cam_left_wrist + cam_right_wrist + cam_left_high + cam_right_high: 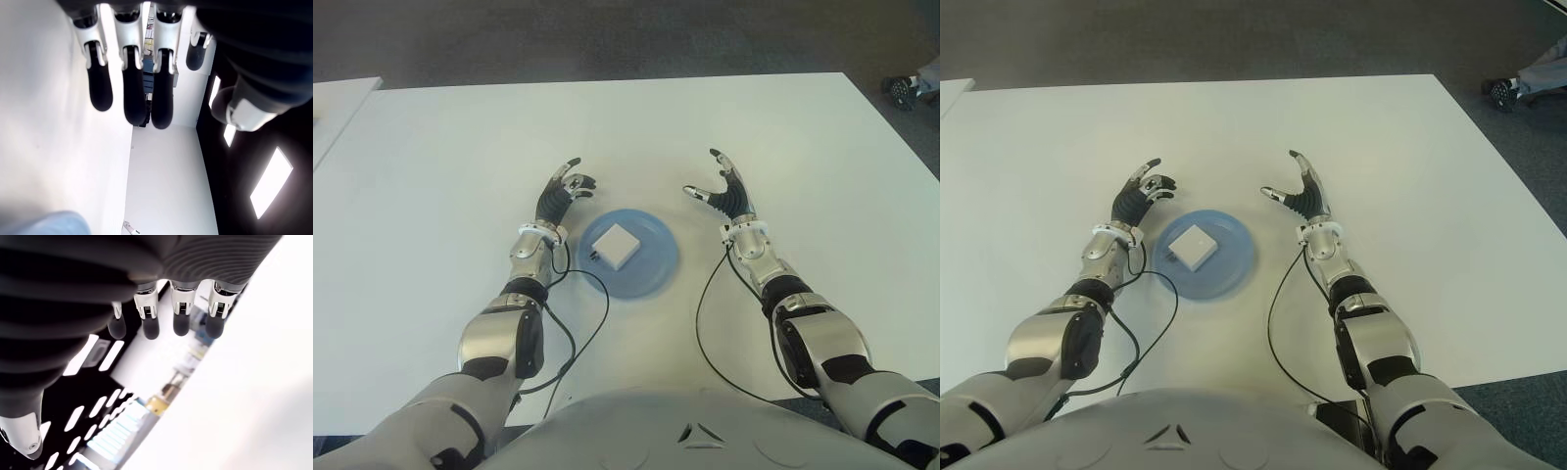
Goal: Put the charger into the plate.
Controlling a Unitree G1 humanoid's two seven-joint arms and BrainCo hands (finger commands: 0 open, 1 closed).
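A white square charger [614,246] lies inside the round blue plate [656,264] on the white table, a little left of the plate's centre. My left hand [565,189] hovers just beyond the plate's left rim, fingers relaxed and holding nothing. To the right of the plate, my right hand [720,185] is raised with fingers spread, also holding nothing. In both wrist views the fingers [132,85] point outward with nothing between them, and a blue patch of the plate [54,225] shows in a corner of the left wrist view.
The white table [440,166] stretches wide around the plate. Black cables [705,323] run along both forearms near the front edge. A second white surface [333,108] stands at the far left. A person's shoe [903,90] shows beyond the table's far right corner.
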